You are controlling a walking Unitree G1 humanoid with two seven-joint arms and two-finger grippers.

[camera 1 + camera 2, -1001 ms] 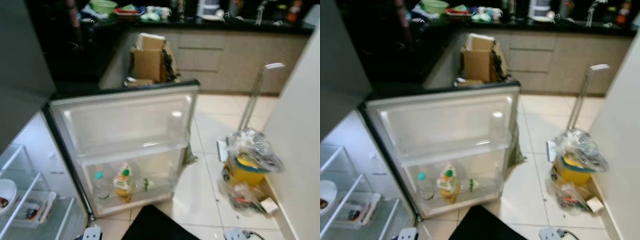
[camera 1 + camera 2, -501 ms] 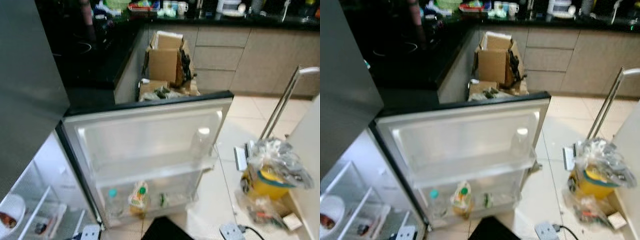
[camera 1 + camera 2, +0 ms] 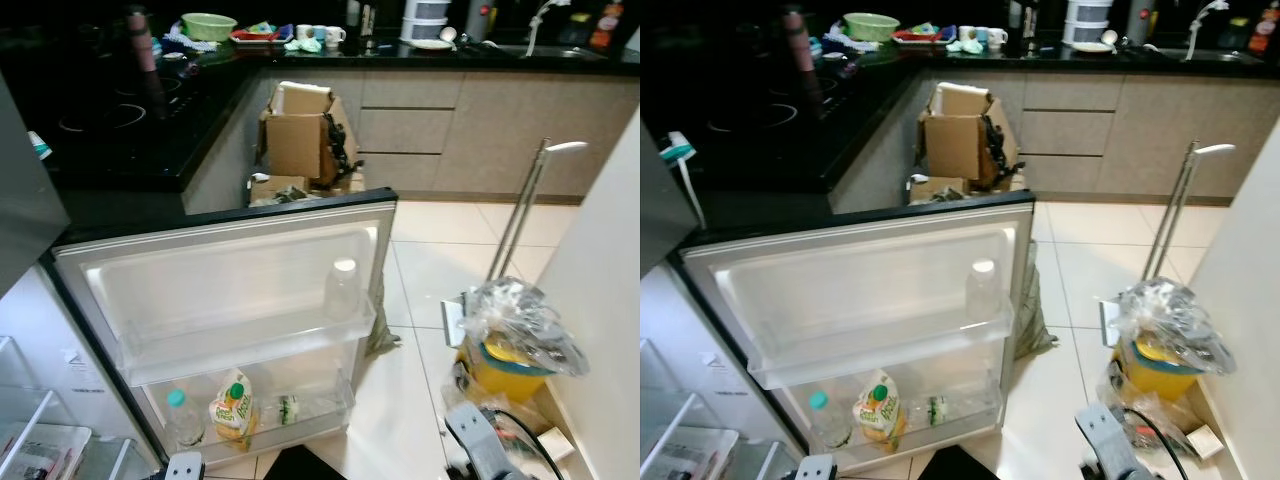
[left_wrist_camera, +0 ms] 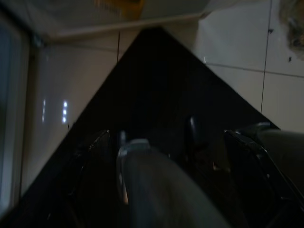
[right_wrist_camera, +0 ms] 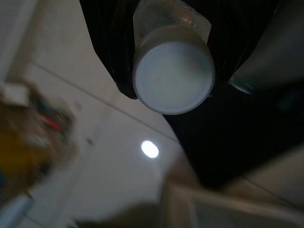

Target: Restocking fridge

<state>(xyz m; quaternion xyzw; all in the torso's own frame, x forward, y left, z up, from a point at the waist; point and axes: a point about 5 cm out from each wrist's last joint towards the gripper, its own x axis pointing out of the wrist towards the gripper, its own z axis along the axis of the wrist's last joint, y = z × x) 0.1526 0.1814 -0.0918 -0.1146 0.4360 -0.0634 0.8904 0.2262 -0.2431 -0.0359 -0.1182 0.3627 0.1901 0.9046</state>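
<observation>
The fridge door point(image 3: 230, 290) stands wide open in front of me. A clear bottle with a white cap point(image 3: 343, 290) stands on its upper shelf. The lower shelf holds a teal-capped bottle point(image 3: 178, 418), a yellow juice bottle point(image 3: 232, 408) and a small bottle point(image 3: 288, 408). The fridge's glass shelves point(image 3: 25, 440) show at the far left. My right gripper point(image 5: 176, 54) is shut on a white-capped clear bottle point(image 5: 173, 78), low over the tiled floor. My right arm point(image 3: 482, 455) shows at the bottom right. My left gripper point(image 4: 166, 156) hangs over a black mat point(image 4: 156, 85).
Cardboard boxes point(image 3: 300, 140) lean against the cabinets behind the door. A bagged yellow bucket point(image 3: 515, 340) and a metal pole point(image 3: 525, 210) stand by the white wall point(image 3: 600, 260) on the right. A black worktop point(image 3: 110, 130) runs along the left and back. Open floor tiles point(image 3: 430, 250) lie between.
The camera has shifted and sharpened, so the whole scene sits differently. My right arm now shows more at the bottom right. The bottles in the door have not moved.
</observation>
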